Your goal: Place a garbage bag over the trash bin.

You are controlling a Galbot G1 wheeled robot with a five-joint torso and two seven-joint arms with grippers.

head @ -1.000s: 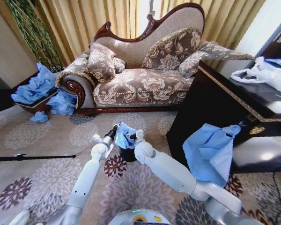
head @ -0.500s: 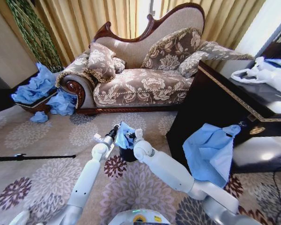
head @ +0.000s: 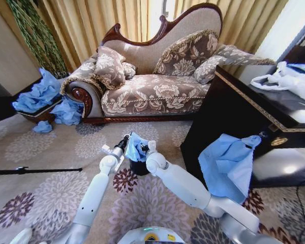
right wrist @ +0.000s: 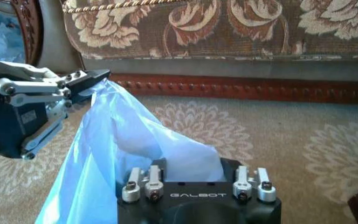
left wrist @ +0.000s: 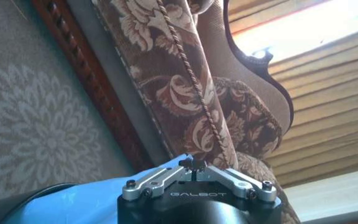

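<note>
The garbage bag (head: 134, 147) is thin, light blue and translucent, and hangs over the small black trash bin (head: 138, 166) on the carpet in front of the sofa. My left gripper (head: 126, 138) is shut on the bag's upper edge and holds it up; from the right wrist it shows as the left gripper (right wrist: 91, 78) pinching the bag (right wrist: 123, 140). My right gripper (head: 144, 148) sits at the bag's other side above the bin, jaws spread open, with the plastic (right wrist: 195, 163) between them. The left wrist view shows the bag (left wrist: 98, 205) under the shut left gripper (left wrist: 193, 171).
A floral sofa (head: 152, 86) stands close behind the bin. A dark cabinet (head: 229, 117) to the right has a larger blue sheet (head: 226, 165) draped on it and white bags (head: 287, 79) on top. Crumpled blue bags (head: 40, 94) lie far left. A black pole (head: 30, 171) lies on the carpet.
</note>
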